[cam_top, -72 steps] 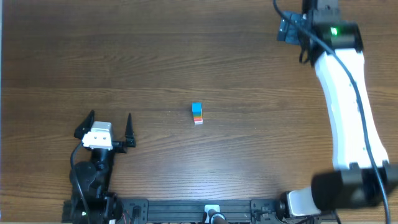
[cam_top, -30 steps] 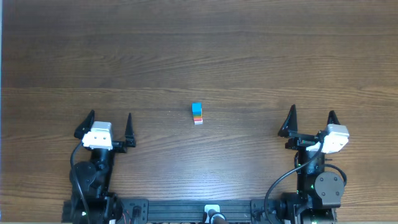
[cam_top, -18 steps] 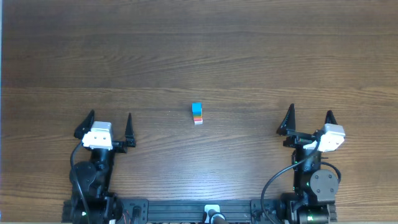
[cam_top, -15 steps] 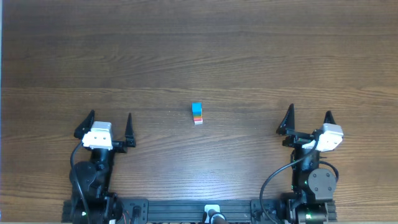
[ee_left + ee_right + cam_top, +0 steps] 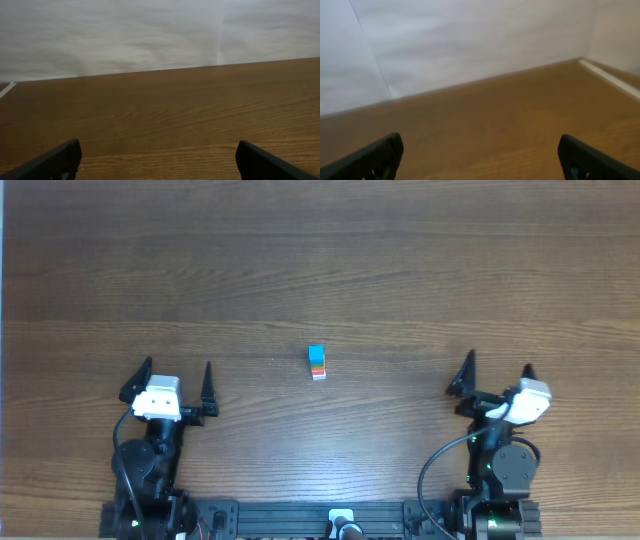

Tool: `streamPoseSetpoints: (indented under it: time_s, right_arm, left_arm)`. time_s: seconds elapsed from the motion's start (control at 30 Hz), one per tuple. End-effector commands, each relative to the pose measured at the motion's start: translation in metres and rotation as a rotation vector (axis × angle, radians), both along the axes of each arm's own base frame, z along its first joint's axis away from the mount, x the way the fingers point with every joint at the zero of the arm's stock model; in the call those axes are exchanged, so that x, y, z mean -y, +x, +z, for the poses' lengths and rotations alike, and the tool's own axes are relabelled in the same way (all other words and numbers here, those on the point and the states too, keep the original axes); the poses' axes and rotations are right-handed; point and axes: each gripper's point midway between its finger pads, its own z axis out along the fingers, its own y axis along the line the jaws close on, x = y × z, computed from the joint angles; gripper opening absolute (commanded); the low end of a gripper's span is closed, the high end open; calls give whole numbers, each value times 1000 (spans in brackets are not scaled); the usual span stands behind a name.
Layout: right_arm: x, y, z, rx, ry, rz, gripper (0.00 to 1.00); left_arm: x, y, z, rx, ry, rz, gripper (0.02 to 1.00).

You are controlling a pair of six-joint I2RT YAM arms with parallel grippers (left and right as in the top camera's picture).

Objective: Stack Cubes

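the cube stack [image 5: 317,362], blue on top, stands on the table [image 5: 320,270] between the left gripper [image 5: 177,366] and the right gripper [image 5: 498,362], both spread wide and holding nothing

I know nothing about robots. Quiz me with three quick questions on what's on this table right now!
1. True or false: the left gripper is holding a cube.
2. Which colour is the top cube of the cube stack? A green, B blue, C yellow.
3. Fill the gap: the fingers of the right gripper are spread ____, with nothing between them.

Key: 1 false, it is empty and stands apart from the stack. 2 B. 3 open.
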Motion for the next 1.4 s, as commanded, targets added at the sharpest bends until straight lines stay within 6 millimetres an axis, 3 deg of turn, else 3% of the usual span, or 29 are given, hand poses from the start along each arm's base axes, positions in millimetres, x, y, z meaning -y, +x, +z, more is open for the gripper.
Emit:
streamPoseSetpoints:
  time_s: [0.03, 0.7, 1.03, 1.4]
  right_arm:
    - [-19, 3, -29, -99, 61, 102, 993]
    - [-19, 3, -29, -100, 61, 104, 991]
    - [-20, 3, -29, -126, -93, 107, 991]
    - [-20, 3, -29, -133, -135, 107, 993]
  left_arm:
    - [1, 0, -2, -1, 10, -8, 1000]
    - [1, 0, -2, -1, 10, -8, 998]
    - [1, 0, -2, -1, 10, -8, 1000]
    - [1, 0, -2, -1, 10, -9, 1000]
